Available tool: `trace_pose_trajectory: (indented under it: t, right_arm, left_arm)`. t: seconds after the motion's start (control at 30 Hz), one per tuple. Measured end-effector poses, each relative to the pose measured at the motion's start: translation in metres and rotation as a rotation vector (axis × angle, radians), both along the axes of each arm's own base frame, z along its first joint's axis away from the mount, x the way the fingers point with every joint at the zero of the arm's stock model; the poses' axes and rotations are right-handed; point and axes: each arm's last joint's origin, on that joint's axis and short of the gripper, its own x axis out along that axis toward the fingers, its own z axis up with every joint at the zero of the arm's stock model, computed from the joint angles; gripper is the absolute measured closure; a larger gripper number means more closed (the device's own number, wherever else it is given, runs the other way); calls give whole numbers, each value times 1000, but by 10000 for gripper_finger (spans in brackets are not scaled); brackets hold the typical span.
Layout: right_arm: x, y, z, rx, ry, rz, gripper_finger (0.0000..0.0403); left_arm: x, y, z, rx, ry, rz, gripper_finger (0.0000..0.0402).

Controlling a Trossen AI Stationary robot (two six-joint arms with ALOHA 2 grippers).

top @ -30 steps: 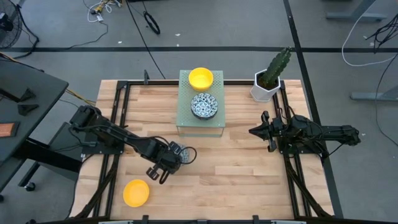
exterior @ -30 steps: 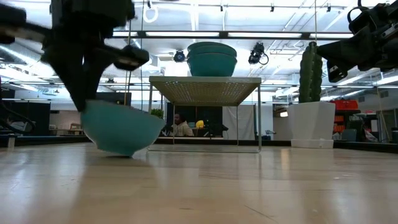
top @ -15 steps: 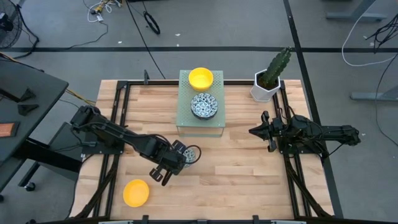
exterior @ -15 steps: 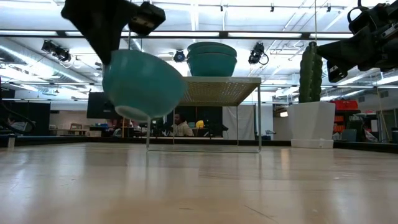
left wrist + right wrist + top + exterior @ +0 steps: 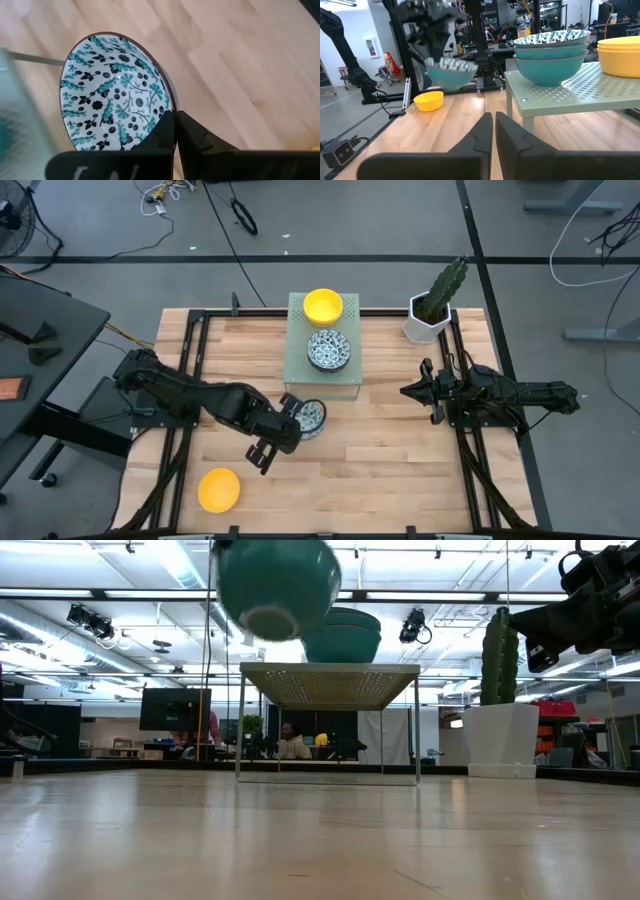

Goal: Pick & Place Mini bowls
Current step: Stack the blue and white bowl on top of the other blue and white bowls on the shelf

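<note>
My left fingers [image 5: 174, 131] pinch the rim of a blue-patterned mini bowl [image 5: 114, 92], lifted to clear the green stand [image 5: 323, 345]; right fingers [image 5: 493, 131] wait clenched and empty.

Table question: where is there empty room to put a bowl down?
Bare wood lies between the yellow bowl near the front edge and the right gripper. It is crowded on the green stand, where stacked patterned bowls sit beside stacked yellow bowls.
</note>
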Motion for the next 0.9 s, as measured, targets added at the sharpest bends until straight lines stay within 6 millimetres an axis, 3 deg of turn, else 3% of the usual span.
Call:
trace_pose_trajectory:
  t: [0.2, 0.7, 0.9]
  right_arm:
    - [0, 0, 0, 0, 0, 0, 376]
    - [0, 0, 0, 0, 0, 0, 376]
    - [0, 0, 0, 0, 0, 0, 376]
  left_arm:
    - [2, 18, 28, 73, -55, 57, 395]
    - [7, 85, 92, 185, -219, 111, 395]
    - [8, 111, 100, 257, -231, 100, 395]
